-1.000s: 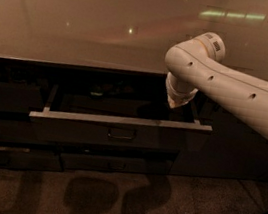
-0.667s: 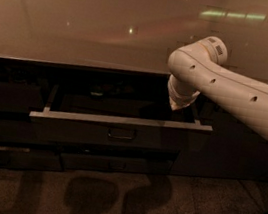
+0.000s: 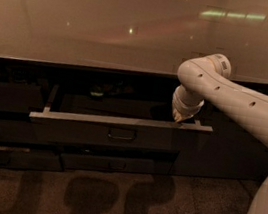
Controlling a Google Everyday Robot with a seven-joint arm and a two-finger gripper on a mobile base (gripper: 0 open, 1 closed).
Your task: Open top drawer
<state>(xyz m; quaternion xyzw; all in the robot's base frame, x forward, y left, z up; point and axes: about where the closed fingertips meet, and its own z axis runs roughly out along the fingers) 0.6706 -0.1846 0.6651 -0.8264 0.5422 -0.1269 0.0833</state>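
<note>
While the white arm (image 3: 246, 104) reaches in from the right, its hand (image 3: 179, 117) points down at the right end of the top drawer (image 3: 79, 130), just above the front's upper edge. Open or closed? Cannot tell. That drawer stands pulled out under the glossy surface (image 3: 111, 29), loop handle (image 3: 121, 135) centred, a side rail (image 3: 51, 98) showing at left. Narrower drawer fronts (image 3: 115, 164) sit below.

Top drawer (image 3: 79, 133): dark grey front, paler grey top edge, loop handle (image 3: 121, 135) equally dark. Gripper (image 3: 179, 117) over the drawer's right end: cream. Arm (image 3: 236, 102): cream with small dark dots. Counter (image 3: 111, 24) above the drawer: glossy beige with bright light specks. Narrow drawers (image 3: 115, 164) below: near-black. Floor (image 3: 198, 210) below the drawer: brown, speckled, dark shadows.
</note>
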